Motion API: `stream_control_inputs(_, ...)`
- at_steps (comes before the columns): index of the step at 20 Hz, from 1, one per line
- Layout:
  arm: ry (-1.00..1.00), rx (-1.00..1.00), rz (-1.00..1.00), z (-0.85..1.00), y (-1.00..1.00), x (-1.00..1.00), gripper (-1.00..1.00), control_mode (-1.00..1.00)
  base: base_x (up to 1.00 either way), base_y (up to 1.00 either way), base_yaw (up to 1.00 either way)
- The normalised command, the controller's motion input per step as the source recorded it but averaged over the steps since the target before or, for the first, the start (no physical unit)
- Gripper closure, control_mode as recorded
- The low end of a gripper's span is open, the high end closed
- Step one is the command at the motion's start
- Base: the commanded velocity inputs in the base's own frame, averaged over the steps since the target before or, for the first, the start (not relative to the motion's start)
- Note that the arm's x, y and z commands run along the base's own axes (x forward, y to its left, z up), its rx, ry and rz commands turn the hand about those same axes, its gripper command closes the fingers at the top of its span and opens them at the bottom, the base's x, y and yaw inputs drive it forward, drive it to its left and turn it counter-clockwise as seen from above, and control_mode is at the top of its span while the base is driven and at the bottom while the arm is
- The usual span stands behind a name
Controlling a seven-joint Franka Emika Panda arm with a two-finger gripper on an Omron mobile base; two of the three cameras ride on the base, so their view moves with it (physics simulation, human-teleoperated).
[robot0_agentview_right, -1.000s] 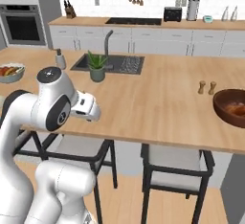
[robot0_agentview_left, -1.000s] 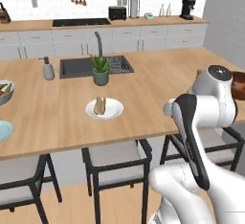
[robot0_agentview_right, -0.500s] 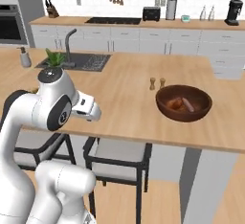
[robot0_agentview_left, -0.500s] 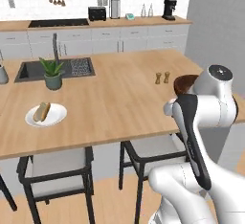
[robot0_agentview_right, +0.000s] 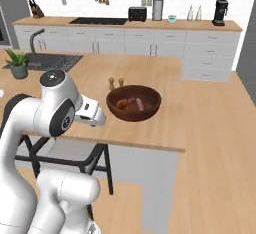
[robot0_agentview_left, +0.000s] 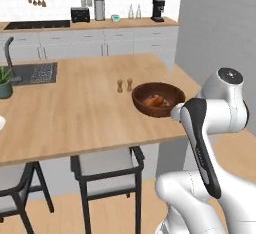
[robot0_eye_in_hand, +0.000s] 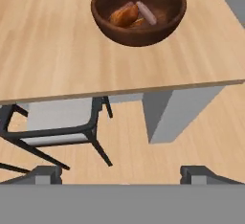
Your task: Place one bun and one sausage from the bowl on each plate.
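- I have the bowl (robot0_agentview_left: 158,98) on the island counter (robot0_agentview_left: 75,108), close to the near edge and towards the end of the counter. Two little shakers (robot0_agentview_left: 124,85) stand just beside it on the far side.
- From the hand camera I see the bowl (robot0_eye_in_hand: 139,10) up ahead and above the counter edge, with a stool (robot0_eye_in_hand: 57,122) tucked under the counter below it.
- The gripper (robot0_eye_in_hand: 122,175) is spread as wide as it goes and has nothing between its tips. It hangs off the near side of the counter, well short of the bowl and higher than the rim.
- Inside the bowl I make out a brownish bun (robot0_eye_in_hand: 123,14) lying against a pale pink sausage (robot0_eye_in_hand: 146,12). They touch, and something orange-brown sits under them that I cannot identify.
- My read on the bun: light, soft, easy to crush. I would close on it across its short width, around the middle, and gently.
- The sausage looks smooth and round, so it may well roll or squirt out of the tips. I would take it at mid-length, across the narrow way, coming from above.
- Because the two lie together, pulling one may drag the other along. The bowl wall is deep, so I reckon a steep approach from overhead is needed to clear the rim.
- The bowl itself looks heavy and stiff; I would not expect it to slide much.
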Motion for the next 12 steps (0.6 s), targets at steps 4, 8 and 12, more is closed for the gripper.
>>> stream_control_inputs(4,0.00,0.00,0.00,0.00,0.00,0.00,-1.00,1.00,0.00,-1.00,0.05)
stream_control_inputs(8,0.00,0.00,0.00,0.00,0.00,0.00,-1.00,1.00,0.00,-1.00,0.11)
stream_control_inputs(12,0.00,0.00,0.00,0.00,0.00,0.00,-1.00,1.00,0.02,-1.00,0.17)
